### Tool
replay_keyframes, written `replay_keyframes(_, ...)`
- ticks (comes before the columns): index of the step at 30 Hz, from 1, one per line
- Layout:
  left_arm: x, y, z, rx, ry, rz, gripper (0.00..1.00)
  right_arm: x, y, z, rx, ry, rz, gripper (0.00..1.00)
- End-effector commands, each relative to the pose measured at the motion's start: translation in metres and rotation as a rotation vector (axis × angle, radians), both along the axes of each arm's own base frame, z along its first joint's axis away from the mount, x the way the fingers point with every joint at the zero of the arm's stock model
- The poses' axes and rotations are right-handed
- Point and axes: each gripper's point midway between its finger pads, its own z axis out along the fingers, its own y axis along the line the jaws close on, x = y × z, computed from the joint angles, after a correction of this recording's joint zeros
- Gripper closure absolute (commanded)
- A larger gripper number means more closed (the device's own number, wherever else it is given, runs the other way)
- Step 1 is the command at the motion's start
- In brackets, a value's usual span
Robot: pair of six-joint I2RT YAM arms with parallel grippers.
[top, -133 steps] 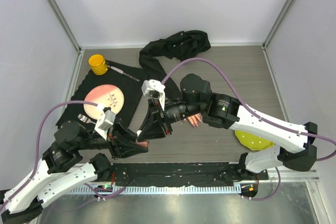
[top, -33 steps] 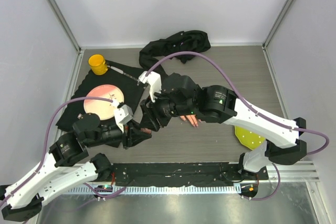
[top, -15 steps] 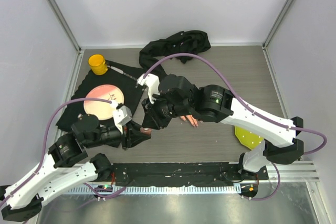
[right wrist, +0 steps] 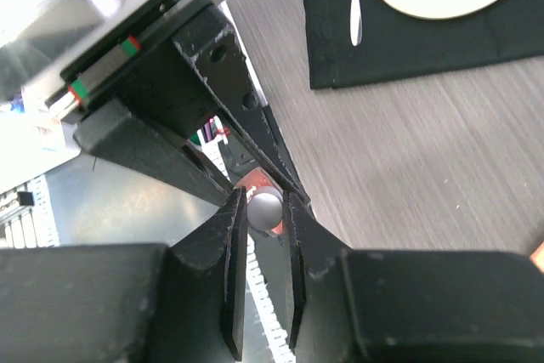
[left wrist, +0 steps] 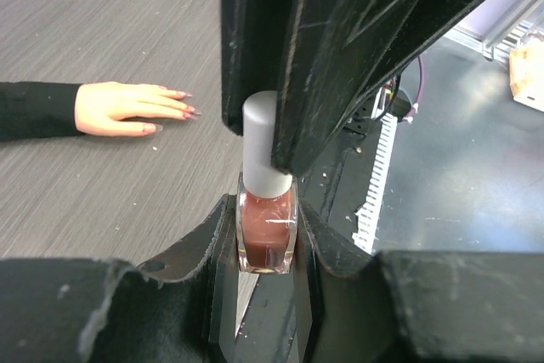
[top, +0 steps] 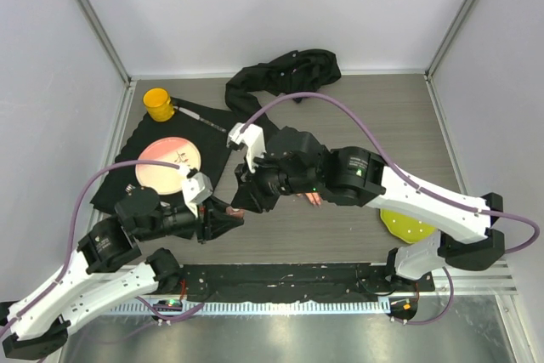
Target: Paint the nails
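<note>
The mannequin hand (left wrist: pixel 119 108) lies flat on the table (top: pixel 365 116), apart from both grippers, its nails (left wrist: pixel 181 96) at the fingertips. The step in hand appears to be opening the polish: the left gripper (left wrist: pixel 267 235) is clenched round the bottle (left wrist: pixel 267 251) and the right gripper (right wrist: pixel 265 210) pinches its cap (left wrist: pixel 259 150). Next, the right likely must twist the cap loose and lift it straight up.

Joined at one bottle (left wrist: pixel 266 227), hand above hand.
Clamps its glass body with the left hand (left wrist: pixel 267 248), arm stretched low toward the right; pinches the cap (left wrist: pixel 262 146) from above with the right hand (right wrist: pixel 263 210), arm folded in leftward.
</note>
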Motion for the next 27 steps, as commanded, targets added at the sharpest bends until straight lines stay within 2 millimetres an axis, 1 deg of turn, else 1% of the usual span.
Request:
replay_keyframes(1,0.010,0.004,0.018,-0.056,-0.056,0.058,1.00,0.003,-0.010,0.046,0.188,-0.117,-0.009,0.99)
replay_keyframes(2,0.011,0.005,0.018,-0.056,-0.057,0.066,1.00,0.002,-0.010,0.044,0.188,-0.118,-0.004,0.99)
replay_keyframes(4,0.010,0.004,0.018,-0.056,-0.057,0.061,1.00,0.002,-0.009,0.047,0.204,-0.124,-0.002,0.99)
replay_keyframes(9,0.011,0.000,0.015,-0.041,-0.044,0.049,1.00,0.004,-0.005,0.043,0.197,-0.128,-0.005,0.99)
replay_keyframes(13,0.009,-0.002,0.010,-0.026,-0.030,0.032,1.00,0.008,-0.006,0.044,0.188,-0.140,-0.020,0.99)
replay_keyframes(14,0.008,-0.003,0.010,-0.026,-0.026,0.027,1.00,0.008,-0.005,0.048,0.189,-0.141,-0.020,0.99)
replay_keyframes(16,0.008,-0.004,0.007,-0.016,-0.021,0.022,1.00,0.009,-0.003,0.037,0.140,-0.125,-0.015,0.99)
replay_keyframes(17,0.008,-0.005,0.007,-0.014,-0.019,0.016,1.00,0.006,-0.002,0.042,0.141,-0.125,0.007,0.99)
replay_keyframes(18,0.007,-0.005,0.007,-0.009,-0.017,0.010,1.00,0.005,0.000,0.029,0.093,-0.111,0.017,0.99)
replay_keyframes(20,0.007,-0.007,0.003,0.003,-0.008,0.003,1.00,0.001,0.001,0.027,0.074,-0.111,0.053,0.99)
replay_keyframes(22,0.006,-0.008,0.002,0.008,-0.005,-0.002,1.00,0.000,0.002,0.019,0.046,-0.102,0.069,0.99)
replay_keyframes(27,0.006,-0.008,0.000,0.014,0.000,-0.004,1.00,-0.003,0.001,0.022,0.050,-0.112,0.092,0.99)
